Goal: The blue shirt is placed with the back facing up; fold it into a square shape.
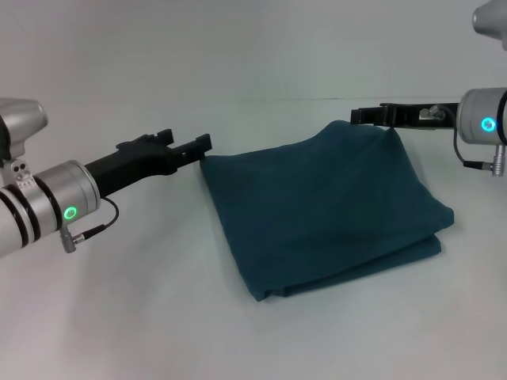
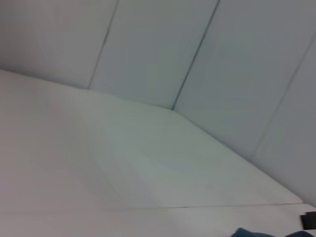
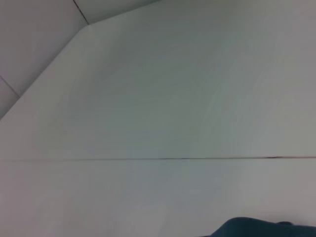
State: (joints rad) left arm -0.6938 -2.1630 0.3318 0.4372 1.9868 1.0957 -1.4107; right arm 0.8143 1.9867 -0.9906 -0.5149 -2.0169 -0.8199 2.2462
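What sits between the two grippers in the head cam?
In the head view, only the folded blue shirt spans the stretch between the left gripper at its far-left corner and the right gripper at its far-right corner, on the table.

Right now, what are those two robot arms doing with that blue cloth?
They are folding a blue shirt on a white table. The shirt already lies doubled over in a rough square, with its layers showing along the near edge. The left gripper is at the shirt's far left corner, and the right gripper is at its far right corner, which lies on the table. Whether either one is actually pinching the cloth is hard to tell from here.
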